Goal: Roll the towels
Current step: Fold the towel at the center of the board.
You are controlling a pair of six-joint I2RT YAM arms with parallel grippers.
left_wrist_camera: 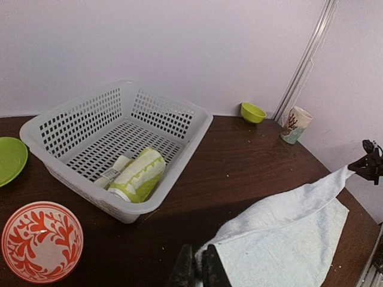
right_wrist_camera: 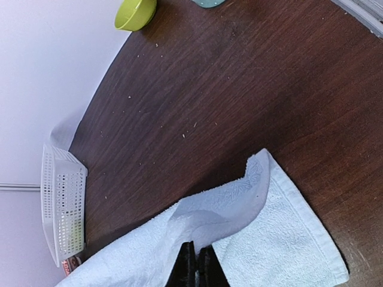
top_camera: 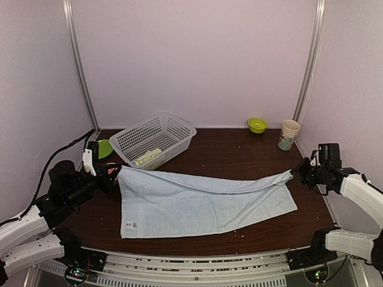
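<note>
Left gripper (top_camera: 114, 174) and right gripper (top_camera: 297, 175) are each pinched tight on a far corner of the pale blue towel (top_camera: 203, 206). It lies spread across the dark table (top_camera: 239, 152), its far edge lifted between them. Behind it stands the white mesh basket (top_camera: 179, 128). The left wrist view alone shows clearly the lemon-print towel (left_wrist_camera: 139, 174) rolled inside and a red-patterned bowl (left_wrist_camera: 42, 240) beside the basket. A cup (top_camera: 289, 134) and a green bowl (top_camera: 258, 124) sit far right.

A pale blue towel (top_camera: 203, 203) is shown on a dark brown table (top_camera: 239, 155). A lime-green and yellow towel (left_wrist_camera: 139, 174) is seen inside a white mesh basket (left_wrist_camera: 167, 113). A bowl (left_wrist_camera: 42, 241) is patterned in red and white.
</note>
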